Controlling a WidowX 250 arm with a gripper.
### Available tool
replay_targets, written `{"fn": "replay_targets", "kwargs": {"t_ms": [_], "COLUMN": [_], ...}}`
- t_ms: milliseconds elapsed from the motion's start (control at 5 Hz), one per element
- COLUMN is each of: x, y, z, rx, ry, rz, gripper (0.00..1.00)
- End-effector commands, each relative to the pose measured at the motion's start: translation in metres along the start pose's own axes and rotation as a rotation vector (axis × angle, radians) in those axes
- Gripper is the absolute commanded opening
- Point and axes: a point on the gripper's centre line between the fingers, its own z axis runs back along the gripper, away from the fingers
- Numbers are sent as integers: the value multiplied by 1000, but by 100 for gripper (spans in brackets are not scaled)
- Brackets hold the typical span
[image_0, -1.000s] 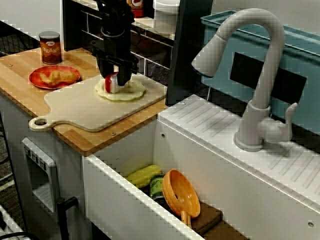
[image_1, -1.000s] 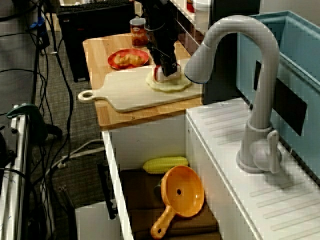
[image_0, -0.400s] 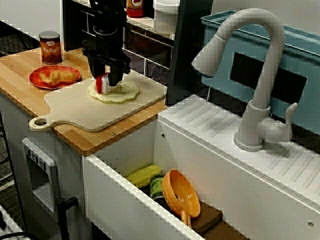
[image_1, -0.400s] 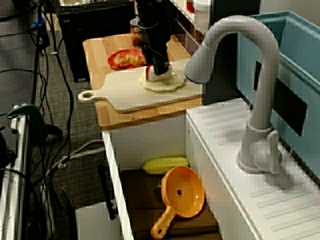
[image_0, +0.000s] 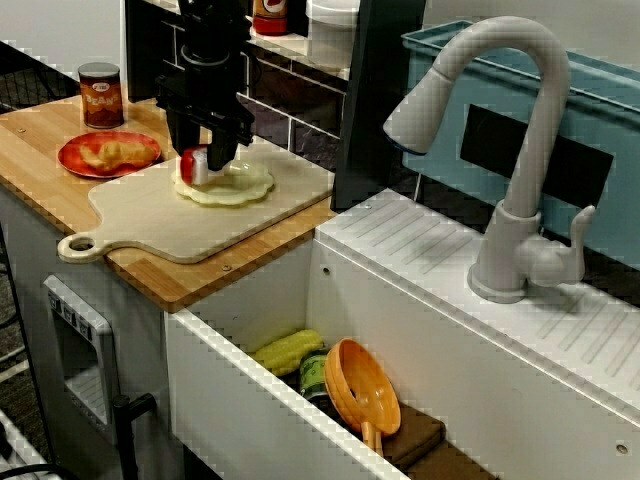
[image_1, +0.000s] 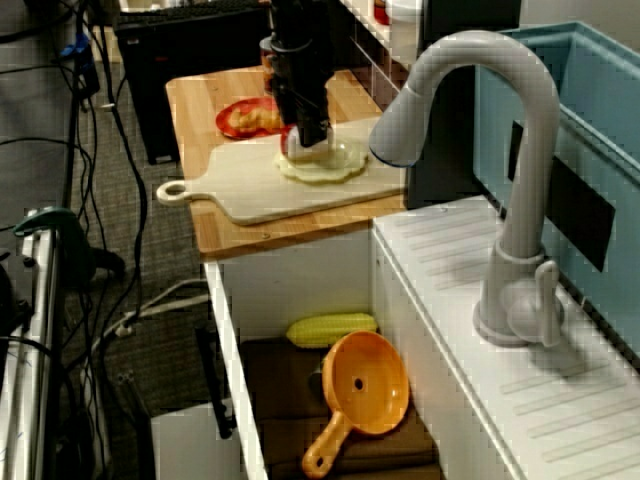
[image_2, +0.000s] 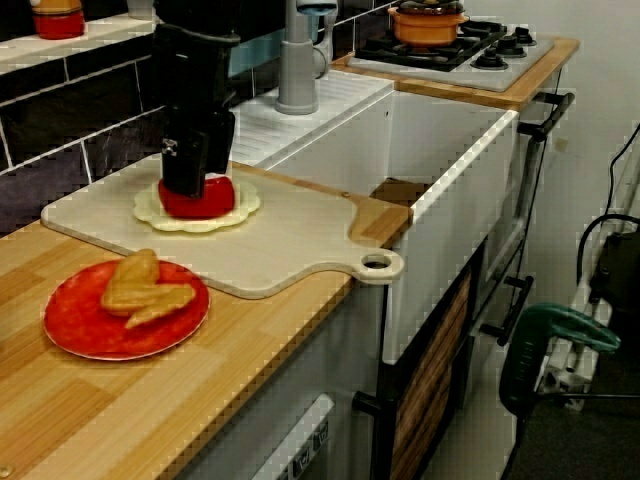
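Observation:
My black gripper (image_0: 202, 160) (image_1: 304, 140) (image_2: 197, 178) stands upright over a pale wooden cutting board (image_0: 150, 215) (image_1: 250, 190) (image_2: 290, 235). It is shut on a red round toy food piece (image_0: 189, 167) (image_2: 205, 198) with a white side. The red piece rests on a pale yellow scalloped dish (image_0: 238, 185) (image_1: 335, 165) (image_2: 243, 207) lying on the board. In the view from above the gripper hides most of the red piece.
A red plate of fried food (image_0: 108, 153) (image_2: 125, 305) and a brown can (image_0: 100, 95) sit left of the board. The grey faucet (image_0: 510, 150) stands to the right. The sink holds a corn cob (image_0: 288, 350), a green can (image_0: 313, 375) and an orange strainer (image_0: 362, 385).
The gripper has moved left across the cutting board with the red piece in it, and the yellow dish has slid left along with it.

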Motion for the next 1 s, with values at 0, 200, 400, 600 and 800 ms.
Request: {"fn": "replay_targets", "kwargs": {"t_ms": [0,200,400,600,800], "x": [-12,-23,-40,-58,-70], "y": [7,10,15,19,24], "z": [25,23,29,33,36], "rx": [48,67,66,62,66], "ry": [-113,-112,-121,-131,-143], "rz": [-42,-56,-66,-75,-77], "gripper": [0,0,0,0,0]}}
